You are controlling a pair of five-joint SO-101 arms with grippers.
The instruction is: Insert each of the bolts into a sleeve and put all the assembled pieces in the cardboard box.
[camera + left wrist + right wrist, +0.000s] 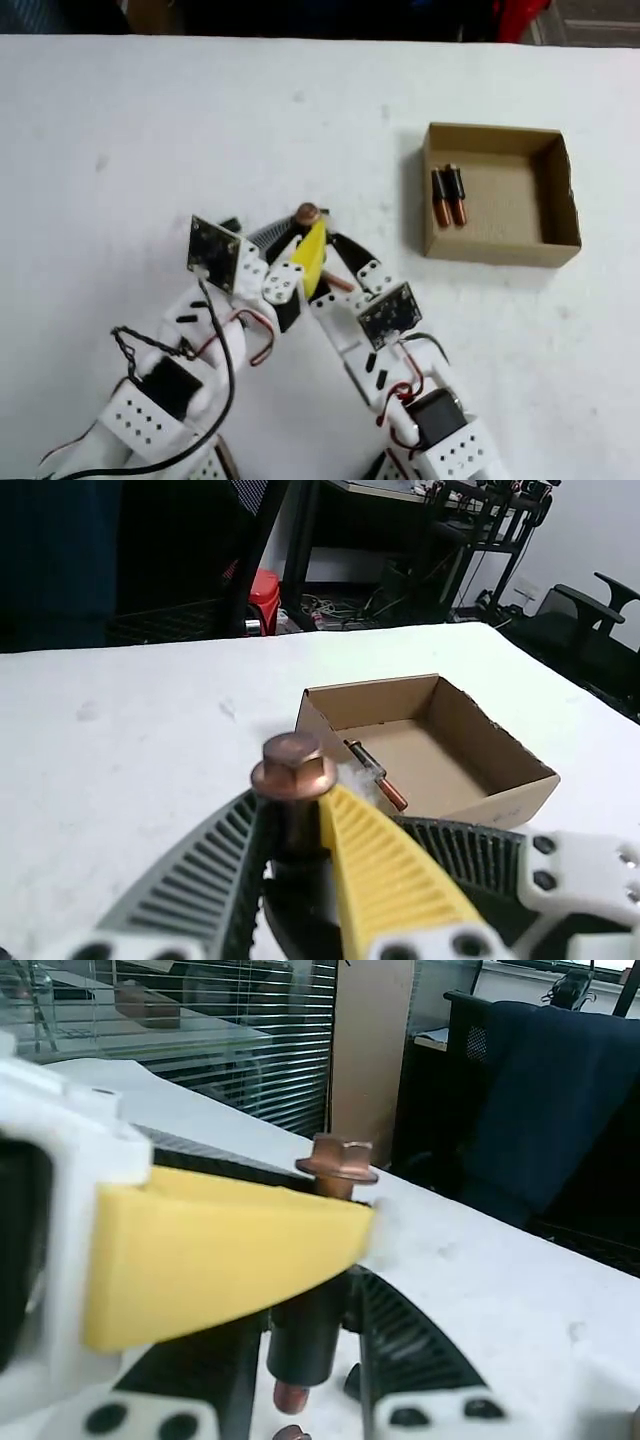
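Note:
A copper bolt stands upright where the two arms meet, its hex head on top. My left gripper is shut on it just under the head, between a grey ribbed finger and a yellow finger. Lower down, a dark sleeve surrounds the bolt's shank, and the copper tip pokes out below it. My right gripper is shut on that sleeve with its black fingers. The cardboard box sits to the right and holds two assembled pieces, also seen as pieces.
A short copper-coloured piece lies on the white table between the grippers. Both arm bodies and their cables crowd the near edge. Open table stretches to the left, behind, and between the grippers and the box.

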